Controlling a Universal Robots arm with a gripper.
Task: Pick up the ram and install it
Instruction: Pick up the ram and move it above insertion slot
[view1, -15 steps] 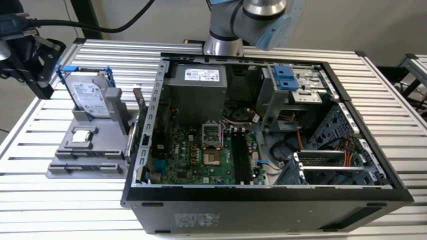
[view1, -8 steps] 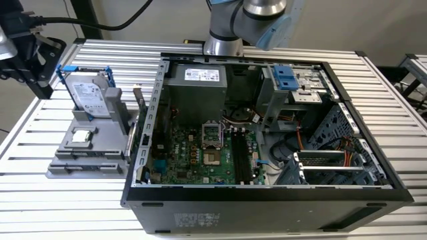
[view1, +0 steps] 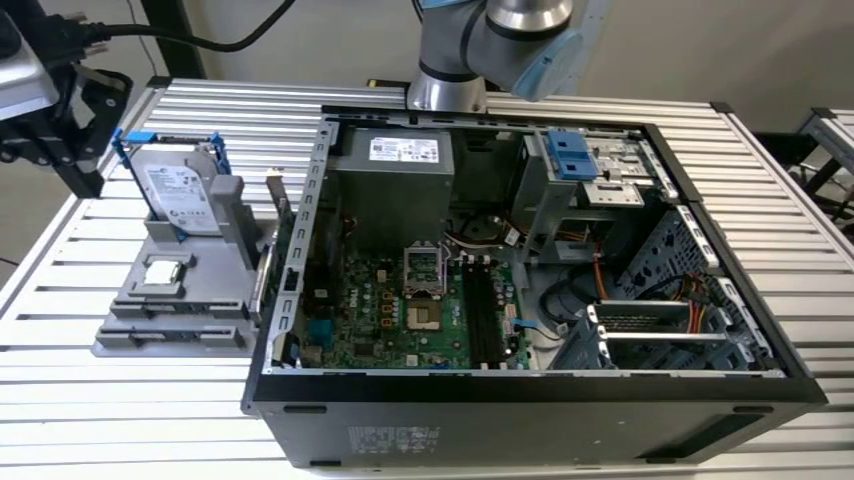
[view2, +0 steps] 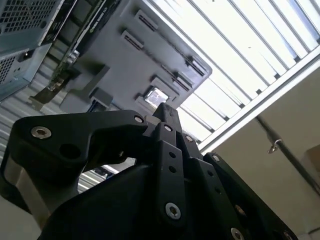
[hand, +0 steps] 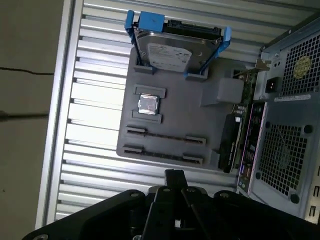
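Your gripper (hand: 174, 175) has its fingers pinched together, holding nothing; just past their tips lies the gray parts tray (hand: 185, 116), processor chip (hand: 148, 104) beyond, hard drive (hand: 172, 50) farthest.

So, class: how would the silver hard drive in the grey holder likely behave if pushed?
The hard drive, cased in metal, is probably stiff and heavy for its size. Standing on edge in the grey holder, it might tip if pushed.
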